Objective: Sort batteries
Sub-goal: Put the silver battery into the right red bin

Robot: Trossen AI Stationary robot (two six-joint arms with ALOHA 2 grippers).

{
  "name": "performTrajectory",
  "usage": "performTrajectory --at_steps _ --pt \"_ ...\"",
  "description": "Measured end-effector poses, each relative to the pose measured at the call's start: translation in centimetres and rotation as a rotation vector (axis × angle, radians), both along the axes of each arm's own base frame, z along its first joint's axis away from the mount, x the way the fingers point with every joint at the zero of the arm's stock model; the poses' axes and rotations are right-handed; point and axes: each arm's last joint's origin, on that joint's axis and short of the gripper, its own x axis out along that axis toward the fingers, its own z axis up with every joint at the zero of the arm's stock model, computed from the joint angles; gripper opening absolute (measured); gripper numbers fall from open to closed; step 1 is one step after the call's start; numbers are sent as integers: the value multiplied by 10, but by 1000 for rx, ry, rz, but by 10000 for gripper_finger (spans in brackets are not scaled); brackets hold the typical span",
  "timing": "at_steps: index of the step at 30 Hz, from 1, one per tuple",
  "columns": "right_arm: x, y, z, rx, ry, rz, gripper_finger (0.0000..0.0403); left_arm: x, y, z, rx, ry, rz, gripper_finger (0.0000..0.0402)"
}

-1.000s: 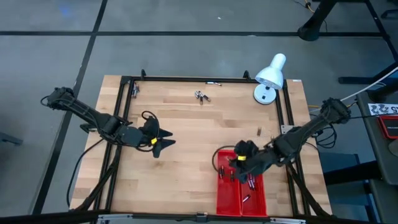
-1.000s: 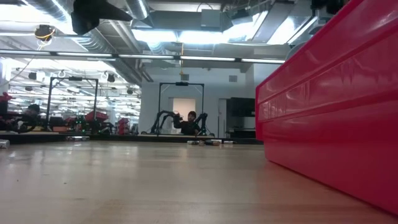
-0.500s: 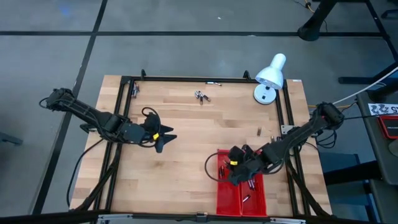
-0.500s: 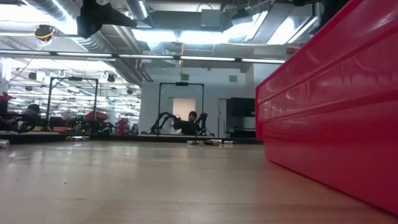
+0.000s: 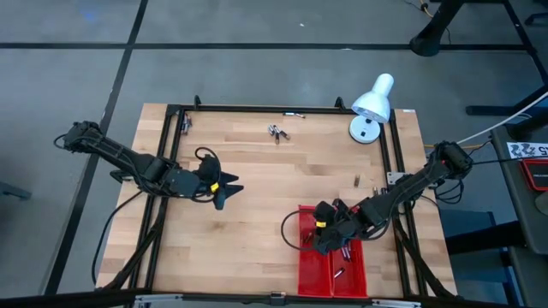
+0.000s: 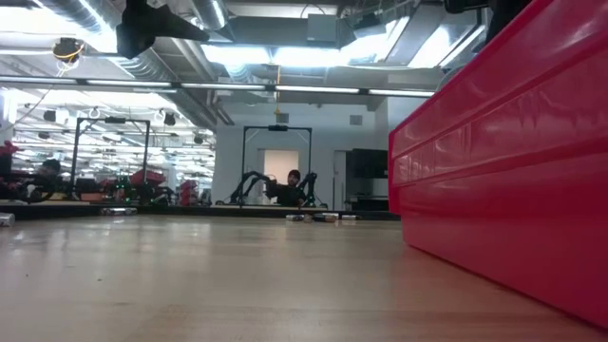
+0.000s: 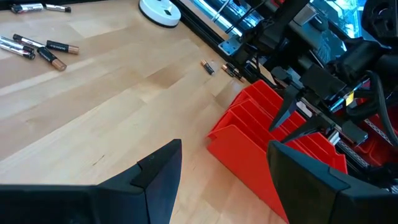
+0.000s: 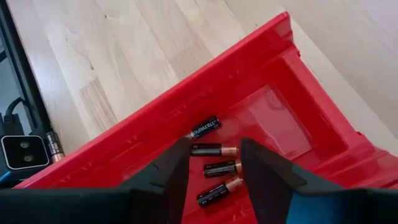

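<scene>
Left gripper hovering over bare wood left of the table's middle, fingers spread wide, grasping nothing; same spread fingers framing the left wrist view

Farther back on the wooden table, a small cluster of loose batteries near the far edge, seen also as several dark cells with copper ends in the left wrist view; a couple more against the far rail

Right of those, a white desk lamp standing at the far right corner

One lone battery lying on the wood between lamp and tray, close to the right rail

Red tray at the near right edge, filling the right side of the low view

Right gripper poised over the tray's left compartment, fingers parted and empty, clasping nothing

Directly beneath them, four dark copper-tipped batteries lying on the tray floor, roughly parallel, close together

More cells in the tray's right compartment
</scene>
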Motion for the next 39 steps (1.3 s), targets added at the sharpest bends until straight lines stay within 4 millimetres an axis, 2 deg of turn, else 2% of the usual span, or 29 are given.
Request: performTrajectory --at_steps 8,12,15,19,23,26,32,39 --pt "0 0 0 -3 -1 4 149 0 0 0 -1 4 -6 225" --pt "-4 -3 10 -13 -29 28 149 -2 -2 -6 -49 77 -92 225" --pt "-7 -6 28 -51 -97 30 149 -11 -2 -19 -144 235 -129 225" --pt "-11 -12 56 -122 -205 32 149 -30 1 -40 -259 556 -104 225" --pt "-14 -17 73 -214 -280 29 150 -44 5 -59 -246 869 -68 225" --pt "-16 -22 78 -262 -307 13 150 -44 7 -72 -200 1043 -36 225" --pt "-11 -34 79 -232 -291 1 150 -34 9 -98 -104 1303 -51 225" --pt "-9 -36 79 -199 -275 27 150 -22 16 -119 -42 1452 -113 225"
